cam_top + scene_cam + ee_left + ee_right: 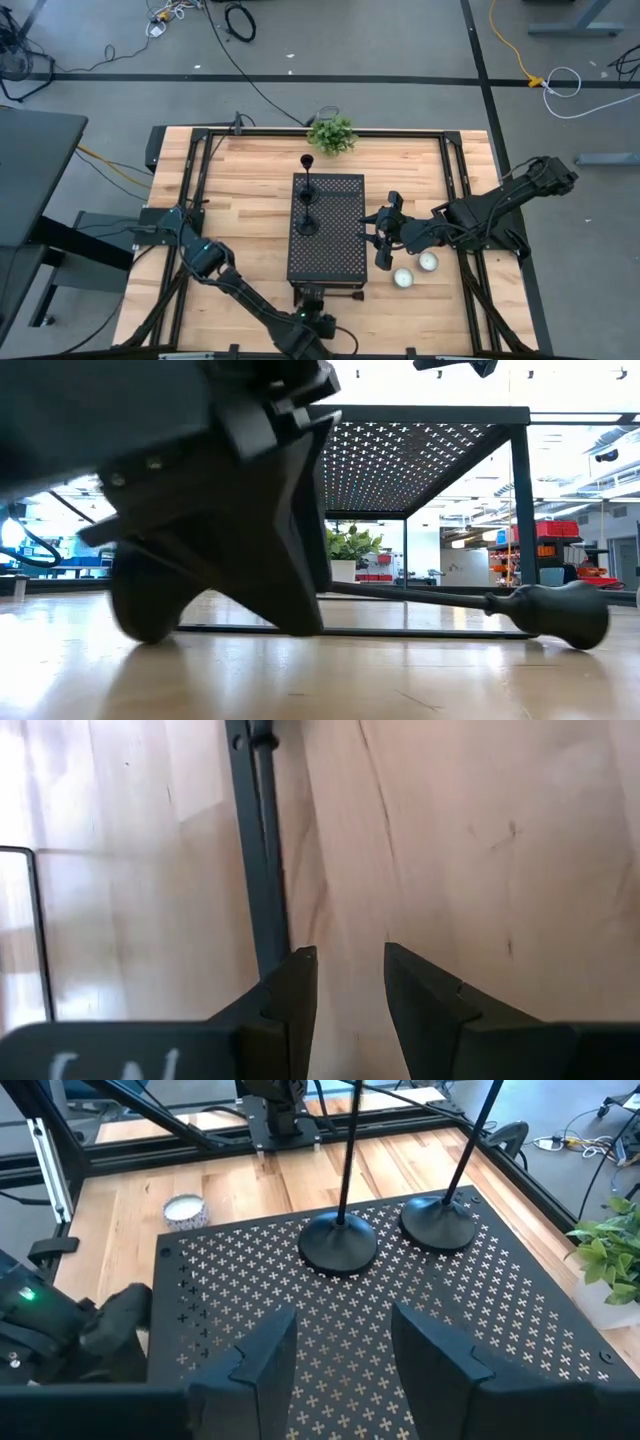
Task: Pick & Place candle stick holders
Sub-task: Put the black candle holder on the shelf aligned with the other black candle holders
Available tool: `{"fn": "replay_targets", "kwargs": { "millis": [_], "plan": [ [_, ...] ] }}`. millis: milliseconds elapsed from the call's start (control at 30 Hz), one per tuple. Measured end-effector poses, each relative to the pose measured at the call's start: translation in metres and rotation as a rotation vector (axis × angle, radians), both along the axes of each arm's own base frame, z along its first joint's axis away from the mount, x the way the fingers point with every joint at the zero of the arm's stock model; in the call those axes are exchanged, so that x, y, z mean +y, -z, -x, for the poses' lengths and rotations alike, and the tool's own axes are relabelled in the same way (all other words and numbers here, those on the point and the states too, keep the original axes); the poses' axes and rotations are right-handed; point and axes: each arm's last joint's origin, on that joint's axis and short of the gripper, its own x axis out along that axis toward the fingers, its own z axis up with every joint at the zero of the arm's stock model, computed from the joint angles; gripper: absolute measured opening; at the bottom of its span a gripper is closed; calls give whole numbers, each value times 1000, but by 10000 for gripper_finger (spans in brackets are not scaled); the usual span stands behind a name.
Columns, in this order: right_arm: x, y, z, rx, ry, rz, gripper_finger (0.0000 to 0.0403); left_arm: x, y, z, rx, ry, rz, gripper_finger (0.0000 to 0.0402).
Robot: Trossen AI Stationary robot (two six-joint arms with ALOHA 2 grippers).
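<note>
Two holders placed: candle stick holders upright on box, table centre
Third holder: lying under box, 6 o'clock
Left gripper: 6 o'clock, parted, empty
Right gripper: 3 o'clock, spread, empty
Risk: stem could roll from closing fingers

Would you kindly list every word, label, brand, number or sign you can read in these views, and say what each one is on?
Nothing can be read with confidence.
Left gripper: pale handwritten strokes on its body in the left wrist view, cut off by the frame, unreadable.
Perforated box, candle stick holders, white candles, plant: no text visible.
Background shelving in the low view: too small to read.
</note>
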Motion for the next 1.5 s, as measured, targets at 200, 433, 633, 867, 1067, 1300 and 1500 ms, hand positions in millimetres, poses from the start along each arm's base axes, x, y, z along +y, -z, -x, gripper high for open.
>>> {"fn": "replay_targets", "kwargs": {
  "millis": [200,433,633,867,1067,1300,1500],
  "plan": [
    [0,0,0,-2,0,-1,164,-8,-5,4,-26,17,-8,121],
    [0,0,0,-7,5,-10,164,0,-5,-2,-51,-25,-18,108],
    [0,0,0,-6,6,-13,164,10,-4,-8,0,-46,24,79],
    [0,0,0,-5,7,-18,164,22,8,-11,83,-92,32,69],
    [0,0,0,0,8,-15,164,18,7,-9,82,-89,41,31],
    [0,1,0,4,8,-13,164,3,-6,-5,28,-100,118,7],
    [0,1,1,10,9,-12,164,-16,-43,1,-69,-109,180,6]
  ]
}}
